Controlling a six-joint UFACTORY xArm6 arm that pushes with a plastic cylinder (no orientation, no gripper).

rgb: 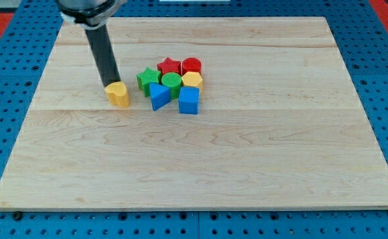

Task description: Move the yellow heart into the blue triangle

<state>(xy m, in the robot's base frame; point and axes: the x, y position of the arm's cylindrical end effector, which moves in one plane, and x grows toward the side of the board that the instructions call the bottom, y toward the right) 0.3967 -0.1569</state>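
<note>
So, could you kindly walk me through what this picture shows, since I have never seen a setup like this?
There is one camera view, looking down at an angle on a wooden board that lies on a blue pegboard. The dark rod coming in from the view's top left is the end of my robot arm. It has no hand and holds nothing; it only pushes things. My tip sits right at the upper left edge of the yellow heart. To the heart's right, with a small gap, is a tight cluster: blue triangle, blue cube, green star, green cylinder, red star, red cylinder and a yellow block. The job is to slide the heart against the blue triangle.
</note>
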